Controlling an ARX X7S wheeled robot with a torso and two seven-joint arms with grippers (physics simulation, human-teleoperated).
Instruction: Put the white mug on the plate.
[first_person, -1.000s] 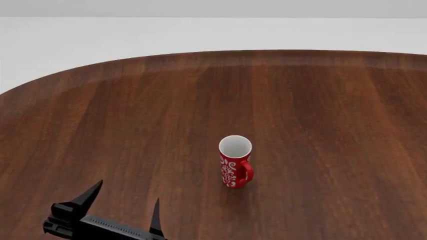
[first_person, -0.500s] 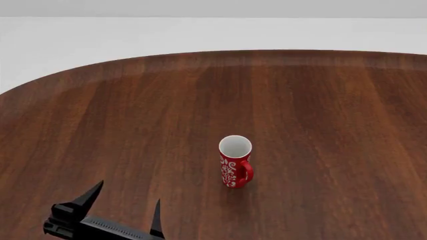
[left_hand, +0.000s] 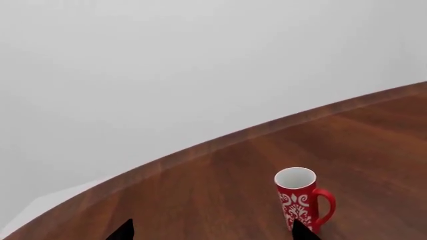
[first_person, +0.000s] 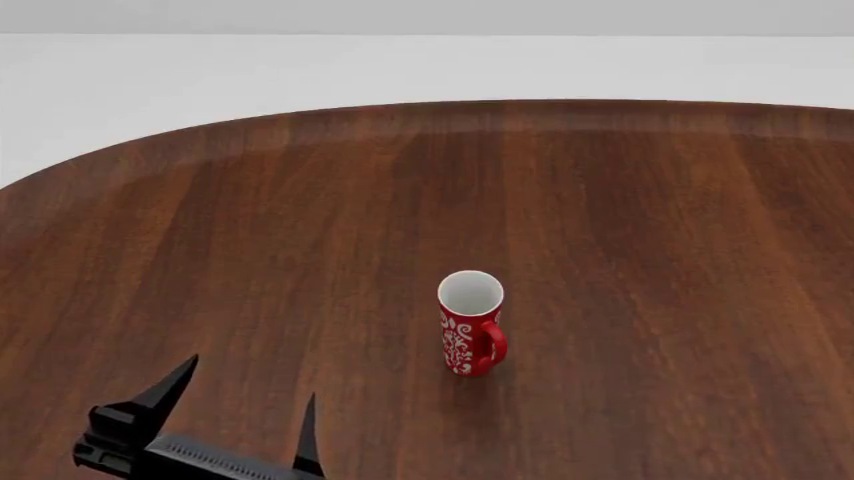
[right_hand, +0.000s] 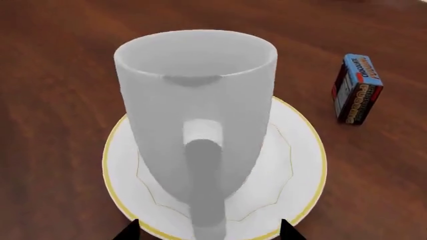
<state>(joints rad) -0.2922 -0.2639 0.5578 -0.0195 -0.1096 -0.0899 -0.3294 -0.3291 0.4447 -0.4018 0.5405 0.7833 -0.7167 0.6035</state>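
Dark wooden desk (right_hand: 47, 60) carries the plate (right_hand: 297, 165) under the white mug (right_hand: 193, 110); both tools, left (first_person: 240, 415) and right (right_hand: 208, 231), spread apart.

Right wrist view: the white mug (right_hand: 197, 115) hides the middle of the plate (right_hand: 297, 165), whose near rim is cut by the frame edge; the foot of the mug's handle also runs out of frame. Only two dark fingertips (right_hand: 127, 231) of the right gripper (right_hand: 208, 231) show, so its body is unseen, and the lettering on the small blue packet (right_hand: 357, 89) reads 'chocolate'. Left wrist view: the left gripper (left_hand: 212, 231) shows only its fingertips (left_hand: 301, 231), one overlapping the red mug (left_hand: 298, 201) base. Head view: the left gripper (first_person: 238, 418) body is cropped at the frame's lower edge.
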